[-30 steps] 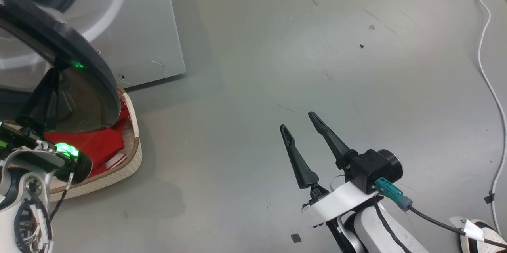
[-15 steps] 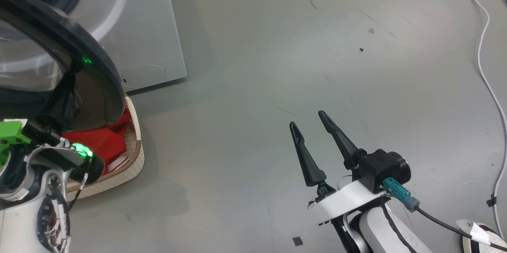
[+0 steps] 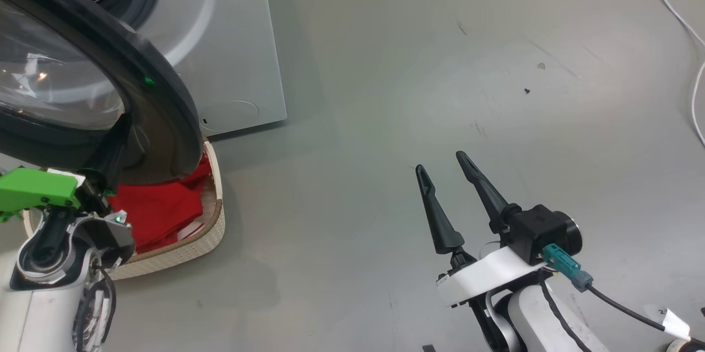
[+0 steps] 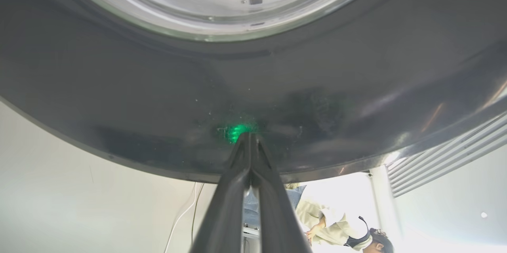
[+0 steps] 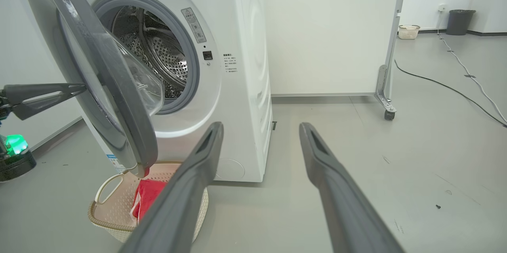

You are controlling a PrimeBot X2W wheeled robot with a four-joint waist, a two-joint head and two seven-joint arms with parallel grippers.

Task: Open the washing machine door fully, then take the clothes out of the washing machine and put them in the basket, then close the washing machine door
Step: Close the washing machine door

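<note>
- The grey floor (image 3: 385, 93) spreads out wide and bare to the right of the machine.
- The washing machine (image 5: 241, 86) stands on it, a white box with its grey-ringed drum mouth uncovered and the perforated steel drum showing inside.
- The washing machine door (image 3: 165, 93) is swung partway out from the front. Its glossy black rim and bulging glass bowl hang over the far end of the basket.
- The basket (image 3: 206, 236) sits on the floor just in front of the machine's lower corner, directly under the door's bottom edge. It is cream and perforated, with a brown rim.
- The clothes (image 3: 160, 209) lie inside the basket in a bright red heap, partly hidden in the head view by the door and the left arm.
- The left gripper (image 4: 248, 138) has its jaws pressed together with nothing between them. The joined tips rest against the outer face of the door's black rim, where a green glow reflects off the gloss.
- The right gripper (image 3: 441, 161) hangs above open floor well to the right of the basket — jaws spread apart and empty, pointing towards the machine.
- A thin white cable (image 3: 683, 16) trails across the floor at the far right.
- In the left wrist view, a person (image 4: 336, 225) in a pale top shows below the door's edge.
</note>
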